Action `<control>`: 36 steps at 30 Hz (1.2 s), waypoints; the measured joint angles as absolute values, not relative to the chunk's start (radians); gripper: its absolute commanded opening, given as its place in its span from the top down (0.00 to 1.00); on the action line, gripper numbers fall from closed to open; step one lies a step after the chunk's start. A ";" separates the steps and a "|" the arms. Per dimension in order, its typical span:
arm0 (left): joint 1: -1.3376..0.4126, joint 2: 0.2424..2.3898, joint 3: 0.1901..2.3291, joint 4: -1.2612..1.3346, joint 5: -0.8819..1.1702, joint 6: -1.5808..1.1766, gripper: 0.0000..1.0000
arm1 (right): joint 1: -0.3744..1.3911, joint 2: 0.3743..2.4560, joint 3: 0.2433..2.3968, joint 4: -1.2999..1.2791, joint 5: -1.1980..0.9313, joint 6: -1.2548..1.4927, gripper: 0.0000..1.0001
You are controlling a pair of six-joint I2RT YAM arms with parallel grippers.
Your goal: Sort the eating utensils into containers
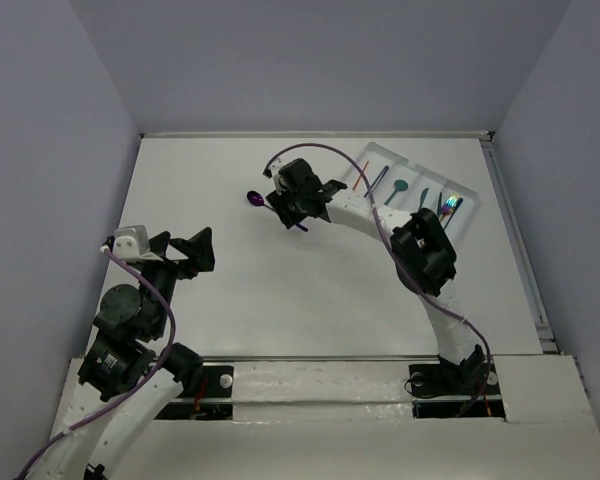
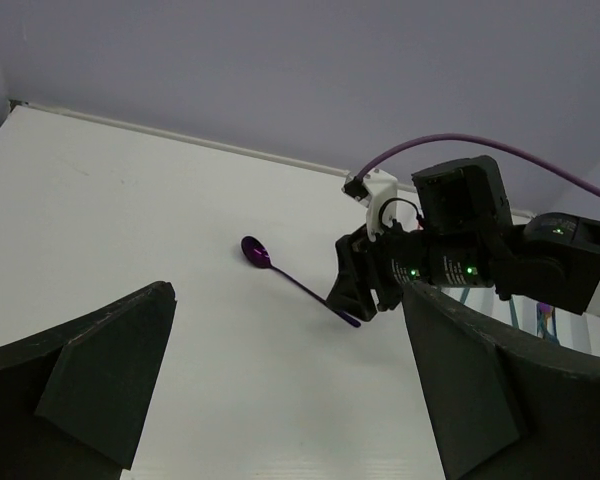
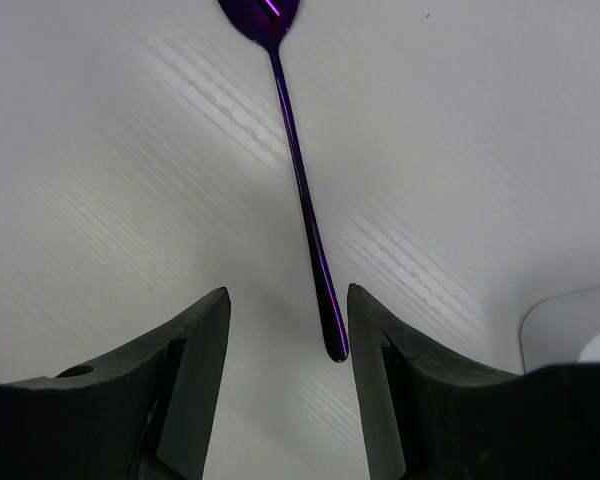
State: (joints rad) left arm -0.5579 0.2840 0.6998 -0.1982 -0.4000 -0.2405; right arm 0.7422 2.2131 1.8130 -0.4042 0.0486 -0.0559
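Observation:
A shiny purple spoon (image 1: 257,200) lies on the white table, bowl to the far left. It also shows in the left wrist view (image 2: 280,273) and the right wrist view (image 3: 300,185). My right gripper (image 3: 288,315) is open, low over the spoon's handle end, which lies between the fingers close to the right finger (image 3: 380,340). In the top view the right gripper (image 1: 290,212) covers the handle. My left gripper (image 1: 202,250) is open and empty at the left, well apart from the spoon. The white tray (image 1: 462,190) at the back right holds several utensils in its compartments.
The right arm (image 1: 420,250) stretches from its base across the table's right half towards the spoon. Grey walls stand around the table on the left, back and right.

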 measured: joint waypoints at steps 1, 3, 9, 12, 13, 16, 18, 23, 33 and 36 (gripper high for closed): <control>-0.555 0.284 0.700 -0.198 -0.400 -0.241 0.01 | 0.742 2.220 1.827 -0.406 0.047 -0.059 0.42; -0.554 0.284 0.700 -0.198 -0.400 -0.241 0.01 | 0.742 2.249 1.875 -0.407 0.046 -0.059 0.42; -0.554 0.286 0.700 -0.198 -0.398 -0.241 0.01 | 0.738 2.429 2.089 -0.416 0.020 -0.075 0.41; -0.554 0.286 0.700 -0.198 -0.398 -0.241 0.01 | 0.735 2.496 2.136 -0.434 -0.008 -0.069 0.42; -0.554 0.286 0.700 -0.198 -0.397 -0.241 0.01 | 0.733 2.503 2.150 -0.437 -0.019 -0.073 0.42; -0.554 0.286 0.700 -0.198 -0.395 -0.241 0.01 | 0.732 2.505 2.152 -0.439 -0.034 -0.075 0.58; -0.554 0.286 0.700 -0.198 -0.394 -0.241 0.01 | 0.732 2.505 2.152 -0.440 -0.040 -0.075 0.82; -0.554 0.289 0.700 -0.198 -0.393 -0.241 0.01 | 0.731 2.498 2.129 -0.414 -0.049 -0.062 1.00; -0.548 0.307 0.700 -0.198 -0.393 -0.241 0.01 | 0.716 2.234 1.699 -0.212 0.052 0.086 1.00; -0.548 0.312 0.700 -0.198 -0.392 -0.241 0.01 | 0.678 2.094 1.569 -0.134 0.088 0.154 1.00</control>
State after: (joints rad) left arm -0.5476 0.3122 0.6998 -0.1978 -0.3923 -0.2405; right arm 0.6785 2.0937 1.5692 -0.1345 0.0879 0.1543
